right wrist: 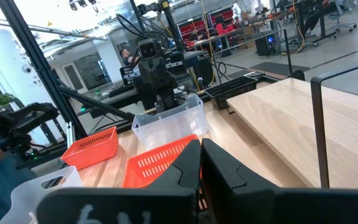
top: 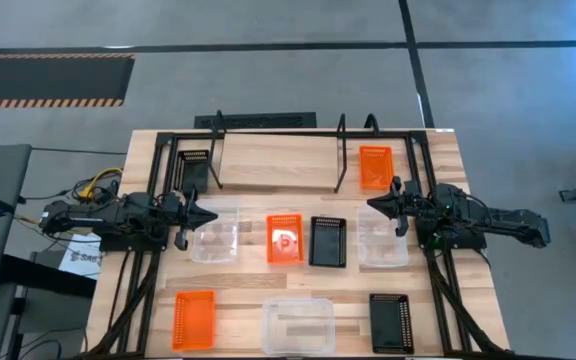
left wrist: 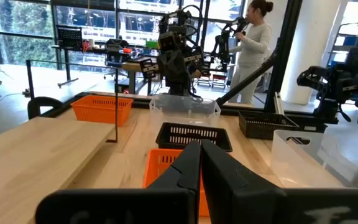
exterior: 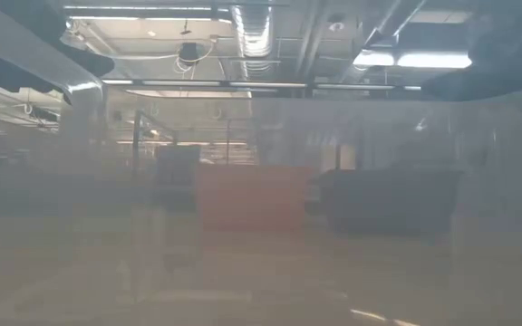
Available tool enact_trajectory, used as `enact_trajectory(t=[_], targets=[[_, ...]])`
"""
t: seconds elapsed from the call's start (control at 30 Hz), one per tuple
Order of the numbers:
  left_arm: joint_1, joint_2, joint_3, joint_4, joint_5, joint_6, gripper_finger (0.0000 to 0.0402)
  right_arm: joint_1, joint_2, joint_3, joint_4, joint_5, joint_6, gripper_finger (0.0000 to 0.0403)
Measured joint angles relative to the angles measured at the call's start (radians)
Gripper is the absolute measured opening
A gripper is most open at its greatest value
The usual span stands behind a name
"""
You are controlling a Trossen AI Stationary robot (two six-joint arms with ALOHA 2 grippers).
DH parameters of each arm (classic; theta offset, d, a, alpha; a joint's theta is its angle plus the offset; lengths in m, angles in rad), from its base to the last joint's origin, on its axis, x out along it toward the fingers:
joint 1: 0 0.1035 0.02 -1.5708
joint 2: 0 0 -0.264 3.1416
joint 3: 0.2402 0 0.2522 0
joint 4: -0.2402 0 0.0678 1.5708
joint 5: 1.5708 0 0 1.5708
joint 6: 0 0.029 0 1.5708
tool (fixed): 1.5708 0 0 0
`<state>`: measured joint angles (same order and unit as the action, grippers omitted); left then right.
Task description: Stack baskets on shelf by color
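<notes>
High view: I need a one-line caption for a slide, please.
Both arms wait, left gripper and right gripper shut, over nine baskets on the table; one orange basket and one black basket sit beside the shelf.

Low view's baskets hazily blurred

1. A wooden slat counter carries everything.
2. Yellow cables lie bundled off its left edge.
3. A hazard-striped floor mat lies beyond the counter.
4. A person in a light top stands in the room behind.
</notes>
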<state>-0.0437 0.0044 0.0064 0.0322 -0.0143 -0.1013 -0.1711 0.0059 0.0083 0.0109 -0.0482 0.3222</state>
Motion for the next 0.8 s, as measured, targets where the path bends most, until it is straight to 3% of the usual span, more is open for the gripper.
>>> enact_trajectory(t=[0.8], targets=[[0.0,0.0,0.0,0.006,-0.034,-0.028,0.0,0.0,0.0,0.0,0.0,0.0,0.0,0.0033]])
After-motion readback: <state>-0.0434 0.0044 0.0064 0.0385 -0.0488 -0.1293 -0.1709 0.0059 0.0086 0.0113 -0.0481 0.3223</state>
